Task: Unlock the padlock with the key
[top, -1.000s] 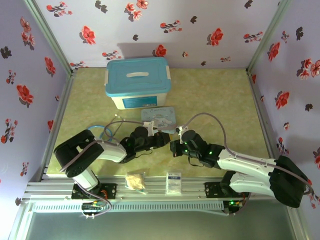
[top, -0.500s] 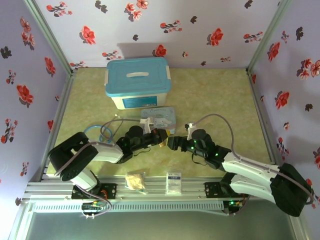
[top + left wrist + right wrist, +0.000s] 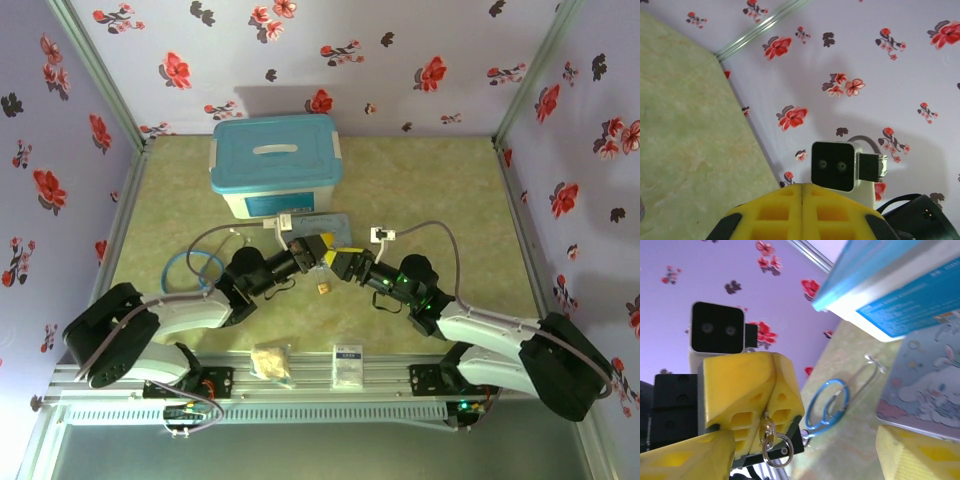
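**Floral-papered booth, green marbled bench [image 3: 440,190]: arms meet at centre**

Top view: the left arm stretches from its base at bottom left, forearm low, slanting up-right toward mid-bench. The left gripper [image 3: 321,247] aims its tips right and slightly away from the bases. The right arm mirrors it, slanting up-left from the bottom-right base. The right gripper [image 3: 346,261] faces the left one, just beside it, almost nose to nose. Both wrists are tilted up, and each wrist camera sees wallpaper and the other arm's camera block.

The left gripper is clenched, its yellow pads pressed flush with the seam closed. In the right wrist view it is grasping the key [image 3: 769,432]. A short metal piece sticks out of the seam at the tip, with a silver ring [image 3: 777,449] hanging through it. The key's long axis follows the seam, up-down in that view. The rest is buried between the pads, so which way the toothed end points can't be told.

The right gripper is released, fingers wide apart, nothing between them.

The padlock [image 3: 323,289] lies on the bench, a small brass speck just on the base side of the two grippers, touching neither. It is too small to read its shackle direction or long axis.

Behind the grippers the cartoon tin [image 3: 335,222] lies flat, partly hidden by the left gripper. The blue-lidded box [image 3: 275,160] sits beyond it. The stethoscope [image 3: 200,268] is coiled beside the left forearm. A crumpled packet [image 3: 270,360] and a white card [image 3: 347,363] lie at the front rail.
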### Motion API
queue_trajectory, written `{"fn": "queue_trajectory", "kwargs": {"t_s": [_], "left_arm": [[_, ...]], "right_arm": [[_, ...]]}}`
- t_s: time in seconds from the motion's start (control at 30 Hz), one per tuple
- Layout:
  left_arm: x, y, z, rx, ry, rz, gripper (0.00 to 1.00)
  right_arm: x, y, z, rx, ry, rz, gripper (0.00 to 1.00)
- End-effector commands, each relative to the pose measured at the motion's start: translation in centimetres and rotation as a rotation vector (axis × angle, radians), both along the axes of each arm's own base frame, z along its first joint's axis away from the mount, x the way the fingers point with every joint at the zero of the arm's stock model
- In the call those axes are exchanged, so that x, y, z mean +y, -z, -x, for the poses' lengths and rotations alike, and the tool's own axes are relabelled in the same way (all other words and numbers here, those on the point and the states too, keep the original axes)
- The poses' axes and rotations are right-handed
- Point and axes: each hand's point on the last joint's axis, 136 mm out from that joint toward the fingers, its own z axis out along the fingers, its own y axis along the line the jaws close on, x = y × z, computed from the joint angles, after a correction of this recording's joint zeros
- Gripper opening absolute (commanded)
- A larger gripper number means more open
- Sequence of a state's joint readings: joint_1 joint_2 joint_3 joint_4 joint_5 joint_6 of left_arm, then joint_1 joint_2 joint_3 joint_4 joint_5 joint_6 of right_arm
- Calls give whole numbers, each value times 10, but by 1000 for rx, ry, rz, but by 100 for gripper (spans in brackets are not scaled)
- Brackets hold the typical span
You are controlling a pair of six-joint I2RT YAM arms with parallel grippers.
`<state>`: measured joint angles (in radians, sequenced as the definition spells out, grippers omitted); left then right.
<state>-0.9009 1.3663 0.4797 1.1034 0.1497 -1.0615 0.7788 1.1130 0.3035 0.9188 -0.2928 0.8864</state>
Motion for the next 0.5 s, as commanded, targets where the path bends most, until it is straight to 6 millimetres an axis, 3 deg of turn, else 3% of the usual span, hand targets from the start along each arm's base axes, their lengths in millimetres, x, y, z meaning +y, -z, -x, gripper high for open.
{"fn": "queue_trajectory", "kwargs": {"t_s": [0.0,0.23,0.47], "left_arm": [[-6,-3,3,-36,2,-47,0],[-8,-16,9,-59,12,-24,0],[-7,-18,11,-71,7,-48,0]], "right_arm": [[0,-45,8,-107,-37,-153,70],[-3,-61,9,-135,-41,-245,49],[-6,-57,5,-119,-16,-283,24]]}}
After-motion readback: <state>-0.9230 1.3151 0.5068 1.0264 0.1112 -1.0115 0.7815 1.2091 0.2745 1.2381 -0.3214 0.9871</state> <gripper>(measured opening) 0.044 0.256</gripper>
